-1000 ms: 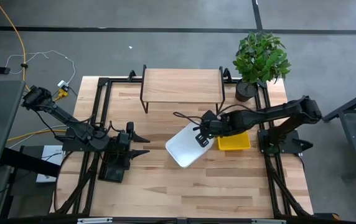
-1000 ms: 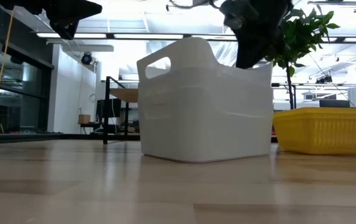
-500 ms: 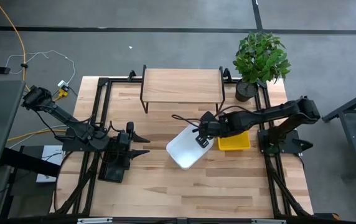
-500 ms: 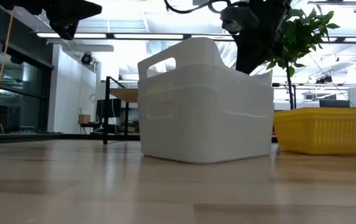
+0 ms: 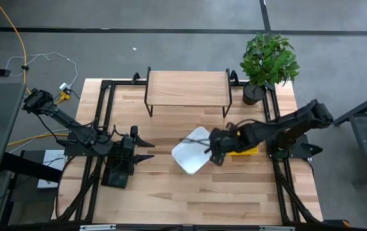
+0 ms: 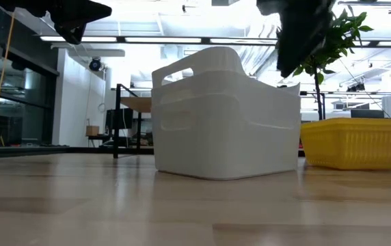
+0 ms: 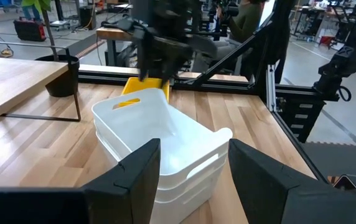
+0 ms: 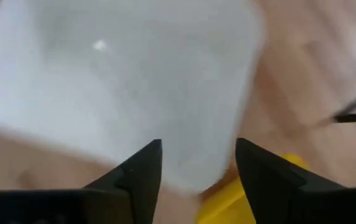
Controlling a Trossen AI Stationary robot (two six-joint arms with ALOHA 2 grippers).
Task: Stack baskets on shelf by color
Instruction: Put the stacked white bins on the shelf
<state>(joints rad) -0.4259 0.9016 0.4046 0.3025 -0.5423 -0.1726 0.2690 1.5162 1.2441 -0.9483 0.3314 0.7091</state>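
White baskets sit nested mid-table in the high view, a yellow basket beside them; the shelf is bare, so stacking there is not yet done. Right gripper hovers at the white rim. Left gripper waits apart. Low view: white stack and yellow basket on the table. Left wrist: fingers wide, empty. Right wrist: fingers spread, holding nothing.

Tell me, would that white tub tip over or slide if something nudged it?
The white tub would more likely slide than tip: it sits on a broad flat base, on the smooth wooden table. It looks like thin, empty plastic, so probably light. In the left wrist view it seems to be two nested tubs, so the upper one might lift away alone.
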